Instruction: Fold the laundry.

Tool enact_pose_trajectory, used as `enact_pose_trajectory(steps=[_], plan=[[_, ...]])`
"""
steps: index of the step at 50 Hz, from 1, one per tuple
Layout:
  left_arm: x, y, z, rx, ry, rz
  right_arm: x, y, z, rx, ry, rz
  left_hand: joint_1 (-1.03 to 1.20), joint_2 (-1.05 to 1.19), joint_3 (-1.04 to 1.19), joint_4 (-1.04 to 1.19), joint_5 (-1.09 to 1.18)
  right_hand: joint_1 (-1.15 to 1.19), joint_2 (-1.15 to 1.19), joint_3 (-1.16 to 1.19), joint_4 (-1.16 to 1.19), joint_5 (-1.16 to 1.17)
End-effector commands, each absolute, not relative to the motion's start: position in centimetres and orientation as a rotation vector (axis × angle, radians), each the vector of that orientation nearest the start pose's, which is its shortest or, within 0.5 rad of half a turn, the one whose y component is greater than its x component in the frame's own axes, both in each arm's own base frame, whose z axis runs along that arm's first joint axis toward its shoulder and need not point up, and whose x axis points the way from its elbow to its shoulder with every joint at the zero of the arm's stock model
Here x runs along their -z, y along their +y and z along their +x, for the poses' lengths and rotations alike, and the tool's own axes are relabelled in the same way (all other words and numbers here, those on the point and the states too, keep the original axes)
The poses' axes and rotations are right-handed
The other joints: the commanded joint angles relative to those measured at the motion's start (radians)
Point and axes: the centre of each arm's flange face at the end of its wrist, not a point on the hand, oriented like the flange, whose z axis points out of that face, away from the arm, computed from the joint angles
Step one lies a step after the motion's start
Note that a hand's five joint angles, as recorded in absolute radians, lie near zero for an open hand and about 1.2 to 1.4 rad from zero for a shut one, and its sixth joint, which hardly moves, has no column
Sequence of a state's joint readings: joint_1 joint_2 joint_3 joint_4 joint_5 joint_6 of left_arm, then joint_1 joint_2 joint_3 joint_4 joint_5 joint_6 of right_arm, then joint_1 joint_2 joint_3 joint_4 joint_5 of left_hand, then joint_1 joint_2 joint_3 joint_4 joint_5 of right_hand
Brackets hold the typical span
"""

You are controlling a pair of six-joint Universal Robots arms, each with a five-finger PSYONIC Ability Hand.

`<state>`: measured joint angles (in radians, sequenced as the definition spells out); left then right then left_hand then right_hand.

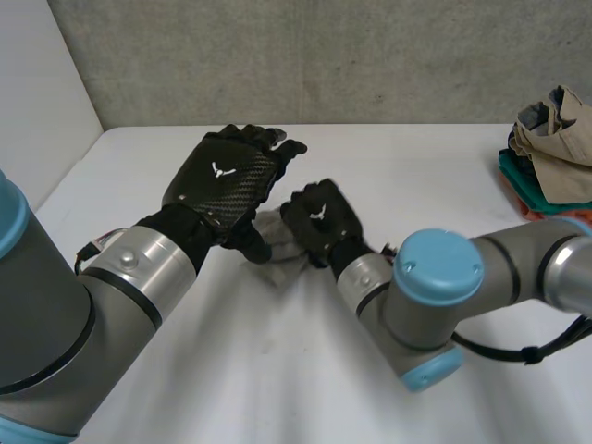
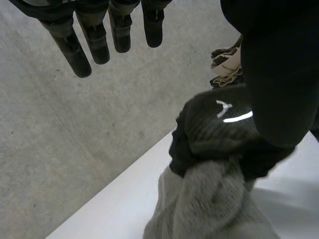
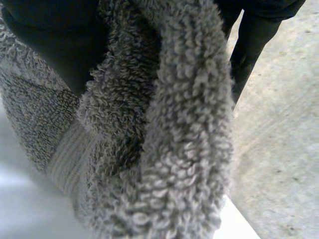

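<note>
On table | 1 towel, in right robot hand | 1 clothes pile

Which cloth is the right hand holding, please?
The grey towel, bunched in the right hand; the beige cloth and green cloth lie piled apart, untouched.

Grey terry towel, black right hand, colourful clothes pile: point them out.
Grey terry towel [image 1: 282, 264], head view, crumpled lower fold.
Black right hand [image 1: 319, 220], head view, its back.
Colourful clothes pile [image 1: 560, 134], head view, beige top garment.
</note>
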<state>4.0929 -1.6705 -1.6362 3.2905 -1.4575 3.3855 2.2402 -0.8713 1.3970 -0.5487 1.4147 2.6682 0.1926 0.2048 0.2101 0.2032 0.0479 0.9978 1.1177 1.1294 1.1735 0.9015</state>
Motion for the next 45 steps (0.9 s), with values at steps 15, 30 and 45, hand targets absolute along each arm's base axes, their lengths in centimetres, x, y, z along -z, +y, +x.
enact_pose_trajectory(steps=[15,30,45], plan=[[-27.0,-18.4,-30.0,2.399,2.229,1.164,-13.1,-27.2,33.9,1.85,1.913,-1.26,0.027,0.015,0.009,0.016,-0.003,-0.56,-0.68,-0.692,-0.736,-0.638],[-26.7,-18.4,-30.0,2.388,2.239,1.172,-11.8,-25.6,33.3,1.72,1.973,-1.319,0.03,0.018,0.012,0.019,0.0,-0.804,-0.924,-0.936,-0.98,-0.882],[-26.5,-18.4,-30.0,2.382,2.244,1.174,-10.9,-26.7,34.2,1.798,1.918,-1.307,0.027,0.015,0.009,0.016,-0.003,-0.631,-0.751,-0.763,-0.807,-0.709]])
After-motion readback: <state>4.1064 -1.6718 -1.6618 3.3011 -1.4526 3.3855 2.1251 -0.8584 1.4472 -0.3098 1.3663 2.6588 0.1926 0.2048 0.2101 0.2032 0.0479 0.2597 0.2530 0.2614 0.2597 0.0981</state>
